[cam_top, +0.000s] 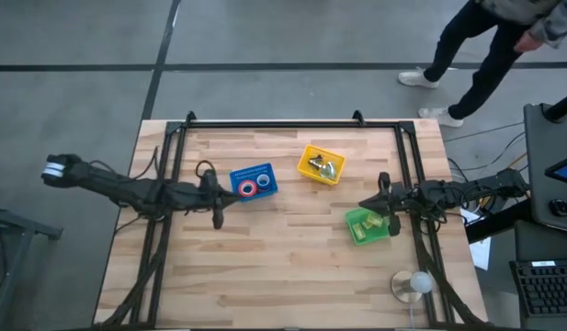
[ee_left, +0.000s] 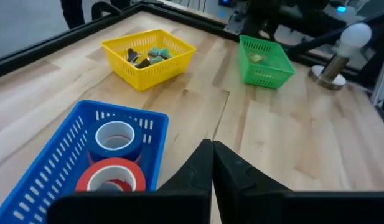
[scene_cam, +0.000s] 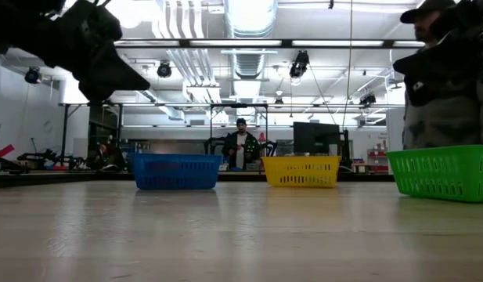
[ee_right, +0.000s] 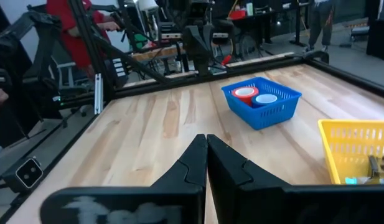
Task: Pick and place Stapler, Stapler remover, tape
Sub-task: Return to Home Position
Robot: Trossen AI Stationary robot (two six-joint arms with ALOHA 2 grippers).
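Observation:
The blue basket (cam_top: 254, 181) (ee_left: 48, 180) stands left of the table's middle and holds two tape rolls, one red (ee_left: 111, 177) and one blue (ee_left: 115, 138); a third roll does not show. The yellow basket (cam_top: 321, 165) (ee_left: 151, 55) holds small dark, silvery and teal pieces. The green basket (cam_top: 370, 225) (ee_left: 264, 62) holds something small and pale. My left gripper (cam_top: 218, 219) (ee_left: 212, 158) is shut and empty, above the bare wood just near of the blue basket. My right gripper (cam_top: 364, 204) (ee_right: 207, 146) is also shut and empty, beside the green basket's far left corner.
A white ball-shaped lamp on a round base (cam_top: 412, 285) (ee_left: 341, 53) stands near the table's near right corner. A black frame rail (cam_top: 274, 124) runs along the table's edges. A person (cam_top: 485, 46) walks beyond the far right corner. Bare wood lies between the baskets and the near edge.

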